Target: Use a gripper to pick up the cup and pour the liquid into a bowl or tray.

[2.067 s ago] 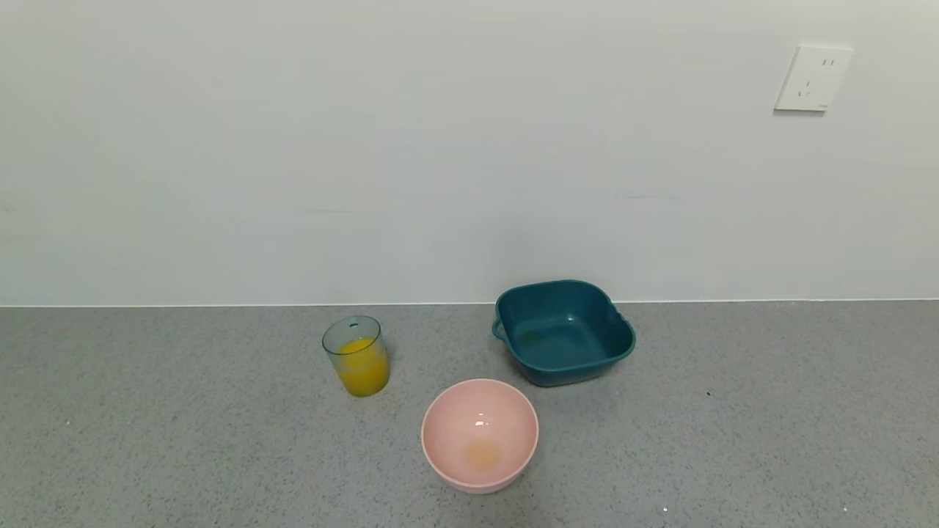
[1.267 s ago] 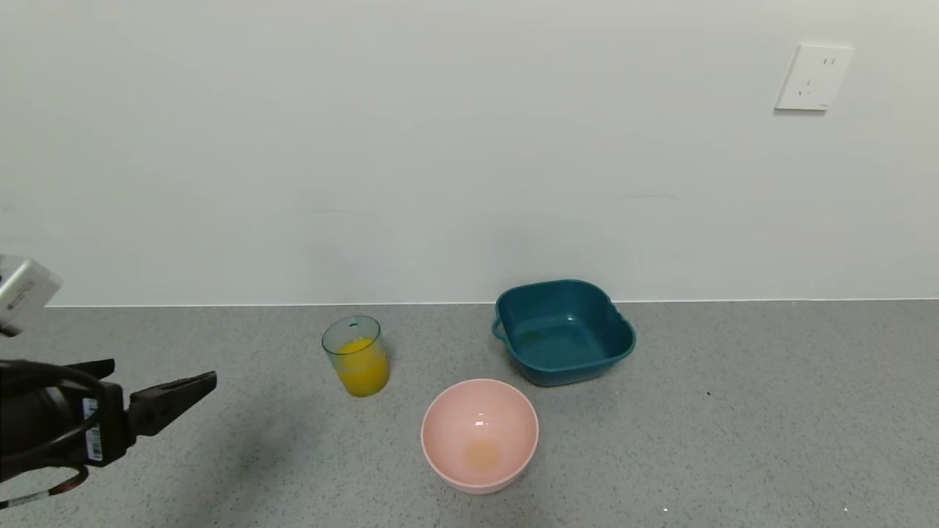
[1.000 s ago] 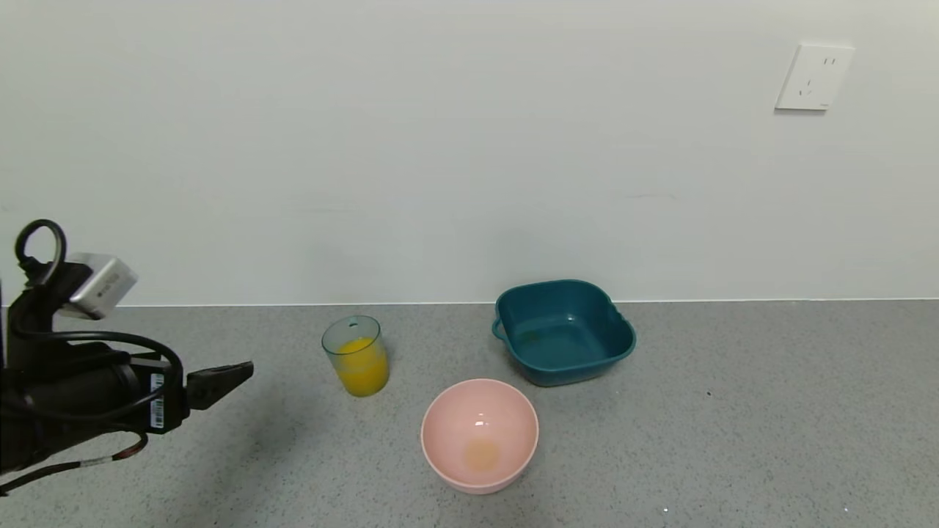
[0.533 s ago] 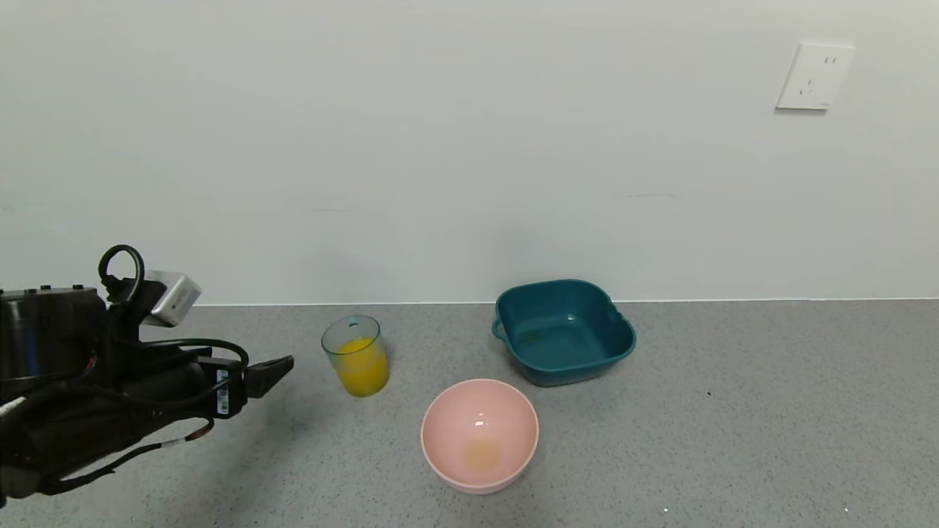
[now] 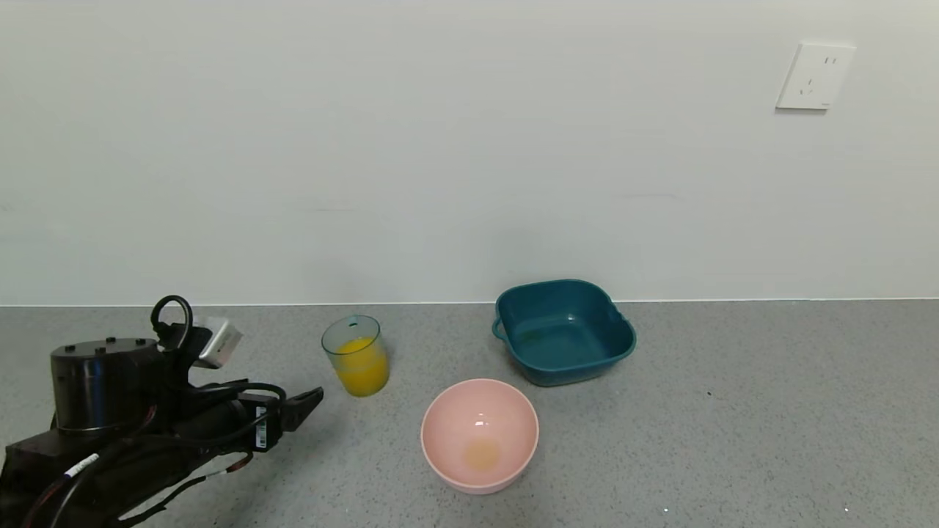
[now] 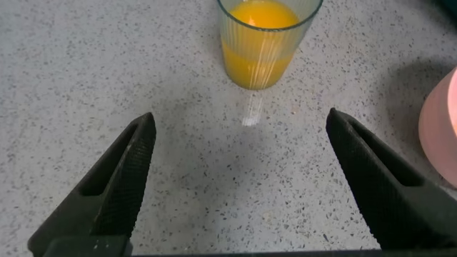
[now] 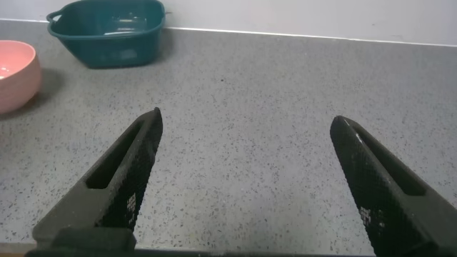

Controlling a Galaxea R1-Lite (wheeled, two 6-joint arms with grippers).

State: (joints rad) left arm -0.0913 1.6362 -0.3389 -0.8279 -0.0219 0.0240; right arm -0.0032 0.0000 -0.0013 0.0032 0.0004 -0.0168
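Note:
The ribbed pale blue-green cup (image 5: 356, 355) stands upright on the grey counter, about half full of orange-yellow liquid (image 5: 362, 372). The pale pink bowl (image 5: 480, 434) sits in front of it to the right, with a faint orange stain at its bottom. My left gripper (image 5: 312, 402) is low over the counter, just left of the cup, open and empty. In the left wrist view the cup (image 6: 264, 39) stands ahead of the open left gripper (image 6: 240, 125), apart from both fingers. My right gripper (image 7: 246, 121) shows open and empty in its wrist view; it is out of the head view.
A dark teal square basin (image 5: 563, 331) with side handles stands behind the bowl near the wall; it also shows in the right wrist view (image 7: 107, 30), beside the pink bowl's edge (image 7: 14, 75). A wall socket (image 5: 814, 76) is high on the right.
My left arm has come in from the left edge and moved right and down towards the cup. The cup, bowl and basin have not moved.

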